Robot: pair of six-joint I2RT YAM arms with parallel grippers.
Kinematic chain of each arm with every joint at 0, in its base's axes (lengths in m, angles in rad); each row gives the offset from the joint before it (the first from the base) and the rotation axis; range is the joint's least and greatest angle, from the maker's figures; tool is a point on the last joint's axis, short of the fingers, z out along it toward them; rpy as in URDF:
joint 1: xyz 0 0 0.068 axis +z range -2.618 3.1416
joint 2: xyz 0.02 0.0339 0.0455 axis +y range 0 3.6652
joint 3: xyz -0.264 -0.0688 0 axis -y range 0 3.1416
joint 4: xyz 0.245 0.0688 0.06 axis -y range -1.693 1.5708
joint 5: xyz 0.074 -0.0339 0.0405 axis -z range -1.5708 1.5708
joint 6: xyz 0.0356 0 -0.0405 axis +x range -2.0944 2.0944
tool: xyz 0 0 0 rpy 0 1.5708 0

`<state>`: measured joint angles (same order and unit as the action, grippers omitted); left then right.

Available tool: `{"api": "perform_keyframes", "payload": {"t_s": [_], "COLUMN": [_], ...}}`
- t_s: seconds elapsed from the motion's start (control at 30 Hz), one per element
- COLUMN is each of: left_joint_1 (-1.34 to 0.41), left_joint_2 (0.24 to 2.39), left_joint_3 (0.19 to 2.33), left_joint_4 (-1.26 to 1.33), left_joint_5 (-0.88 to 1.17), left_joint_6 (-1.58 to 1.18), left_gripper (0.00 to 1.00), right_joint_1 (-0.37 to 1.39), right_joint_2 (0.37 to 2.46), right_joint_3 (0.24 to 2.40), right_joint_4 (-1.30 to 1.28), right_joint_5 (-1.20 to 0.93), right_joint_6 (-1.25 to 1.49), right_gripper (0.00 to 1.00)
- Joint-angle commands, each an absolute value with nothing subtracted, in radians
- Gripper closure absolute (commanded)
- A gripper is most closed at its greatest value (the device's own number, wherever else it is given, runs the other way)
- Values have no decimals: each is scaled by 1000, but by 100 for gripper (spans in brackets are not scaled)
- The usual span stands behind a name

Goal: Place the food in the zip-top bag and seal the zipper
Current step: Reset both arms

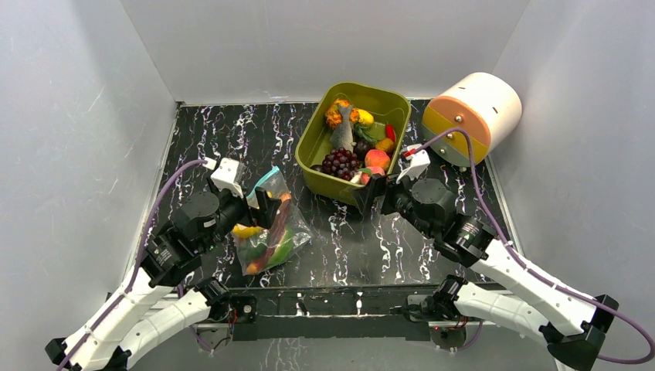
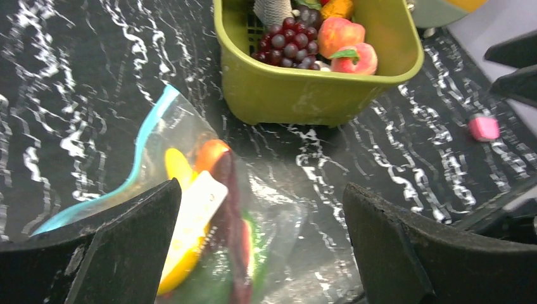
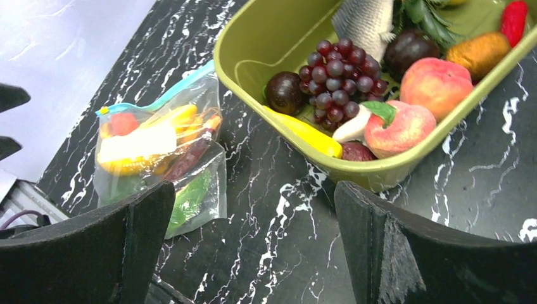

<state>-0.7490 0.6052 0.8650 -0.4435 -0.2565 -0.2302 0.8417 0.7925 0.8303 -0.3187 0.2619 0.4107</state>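
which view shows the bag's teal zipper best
Right wrist: the zipper runs unobstructed along the upper edge of the zip-top bag. Left wrist is closer, but a finger of the left gripper hides its lower end. Top external shows only a small teal bit beside that gripper.

My fixed overhead camera sat above and behind my arm bases, looking down and forward over the whole table [image 1: 432, 232], far enough off to take in both arms and the side walls. The camera on my left wrist rode high and close behind my left tool [image 2: 261, 193], facing across the table toward the right, with the zip-top bag [image 2: 183, 145] beneath it and the olive tub [image 2: 285, 95] beyond. My right wrist camera looked past my right tool [image 3: 253, 190] from near the tub's front wall, facing left. All three views shared the bag and the tub's near end.
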Motion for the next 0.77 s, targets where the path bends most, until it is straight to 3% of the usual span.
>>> {"api": "perform_keyframes", "payload": {"t_s": [0.0, 0.73], "left_joint_1": [-747, -747], "left_joint_2": [627, 555], "left_joint_3": [903, 831], "left_joint_4": [-417, -303], "left_joint_5": [-211, -284], "left_joint_6": [-432, -428], "left_gripper": [2, 2], "right_joint_1": [841, 841], "right_joint_2": [768, 692], "right_joint_3": [875, 812], "right_joint_4": [-353, -362], "right_joint_5": [351, 336], "right_joint_6": [519, 588], "right_gripper": [2, 2]}}
